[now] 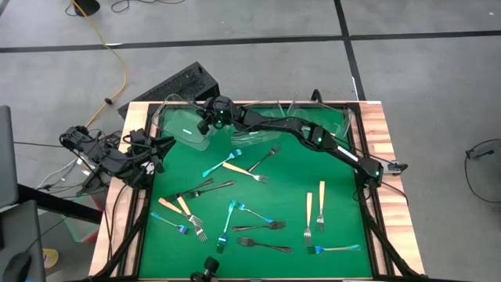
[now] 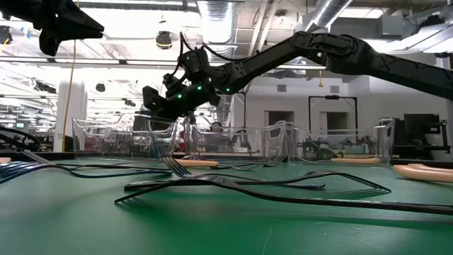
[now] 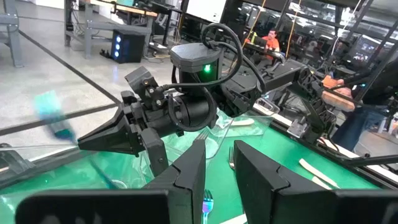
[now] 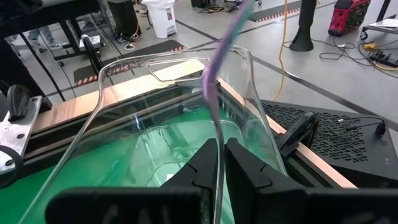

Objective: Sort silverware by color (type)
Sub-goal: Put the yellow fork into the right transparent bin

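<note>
Left pincer (image 1: 160,153) parked at tabletop's left edge, fingers slightly apart, nothing between them. Right pincer (image 4: 219,163) reached over far-left clear tub (image 1: 182,125), pinching iridescent fork (image 4: 219,68) upright above it, release looks near. Tub appears empty so far. Roughly fifteen forks (image 1: 258,244) of all three kinds scattered on green tabletop (image 1: 290,180). Sorting judged barely begun; nearly everything left.

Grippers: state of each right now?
Left gripper: slightly open, nothing held.
Right gripper: pinching an iridescent fork over a clear tub.
</note>
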Robot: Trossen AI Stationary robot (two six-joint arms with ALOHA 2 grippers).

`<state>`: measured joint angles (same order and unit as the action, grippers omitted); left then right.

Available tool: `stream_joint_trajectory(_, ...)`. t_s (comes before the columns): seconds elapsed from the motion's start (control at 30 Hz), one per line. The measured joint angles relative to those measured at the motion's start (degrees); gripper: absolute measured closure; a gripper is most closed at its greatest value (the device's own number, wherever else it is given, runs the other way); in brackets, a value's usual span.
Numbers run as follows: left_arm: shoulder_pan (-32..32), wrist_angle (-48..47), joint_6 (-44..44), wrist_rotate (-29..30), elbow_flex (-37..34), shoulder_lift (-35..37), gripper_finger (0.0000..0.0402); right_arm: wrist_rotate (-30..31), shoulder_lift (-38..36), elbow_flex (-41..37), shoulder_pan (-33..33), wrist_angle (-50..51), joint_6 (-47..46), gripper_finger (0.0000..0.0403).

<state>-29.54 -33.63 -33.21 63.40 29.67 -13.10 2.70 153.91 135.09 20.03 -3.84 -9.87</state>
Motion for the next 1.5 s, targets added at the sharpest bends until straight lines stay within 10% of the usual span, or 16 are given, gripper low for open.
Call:
stream_joint_trajectory(0.63, 0.01, 0.09, -0.06, -0.05, -0.01, 0.00, 0.0333, -1.31, -9.99, -0.33, 0.32, 5.97, 10.50, 0.0316)
stream_joint_trajectory(1.1, 0.00, 0.09, -0.28, -0.07, 0.00, 0.00, 0.0333, 3.13, -43.66, -0.04, 1.48, 48.99, 26.24, 0.0315)
stream_joint_trajectory(1.5, 0.01, 0.10, -1.59, 0.10, -0.01, 0.00, 0.0333, 6.99, -51.72, -0.25, 0.23, 92.66, 5.01, 0.0316)
